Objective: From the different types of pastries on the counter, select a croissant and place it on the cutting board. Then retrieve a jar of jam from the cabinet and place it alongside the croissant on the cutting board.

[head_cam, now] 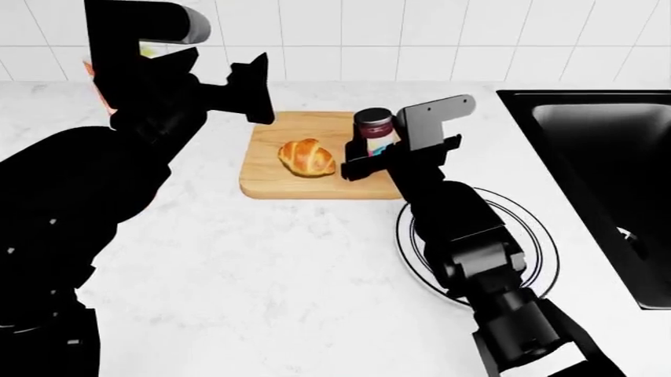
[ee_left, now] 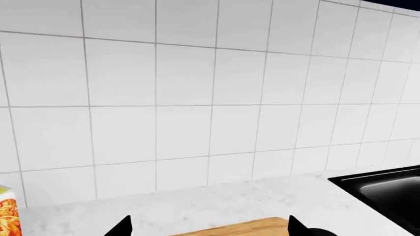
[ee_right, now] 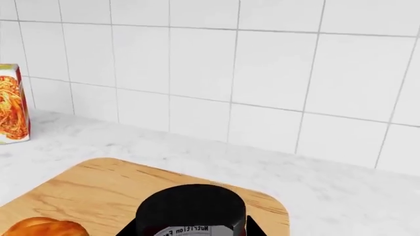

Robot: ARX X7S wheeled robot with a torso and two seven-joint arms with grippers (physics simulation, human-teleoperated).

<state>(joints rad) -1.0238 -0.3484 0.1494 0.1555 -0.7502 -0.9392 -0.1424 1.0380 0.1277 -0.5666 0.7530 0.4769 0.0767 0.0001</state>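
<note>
The golden croissant (head_cam: 306,157) lies on the light wooden cutting board (head_cam: 275,182) on the white counter (head_cam: 262,267). My right gripper (head_cam: 369,153) is shut on the dark jar of jam (head_cam: 375,126), upright at the board's right part, beside the croissant. In the right wrist view the jar (ee_right: 190,209) sits between the fingers of the gripper (ee_right: 190,230), over the board (ee_right: 98,184), with the croissant (ee_right: 43,228) beside it. My left gripper (head_cam: 251,86) is open and empty, raised near the board's far left corner. The left wrist view shows its gripper (ee_left: 208,230) above the board's edge (ee_left: 243,228). The baguette-like loaf is out of view.
A round white plate (head_cam: 545,251) with dark rim lines lies under my right forearm. A black sink (head_cam: 598,181) is at the right and shows in the left wrist view (ee_left: 387,189). A red-yellow box (ee_right: 13,105) stands by the tiled wall at the left.
</note>
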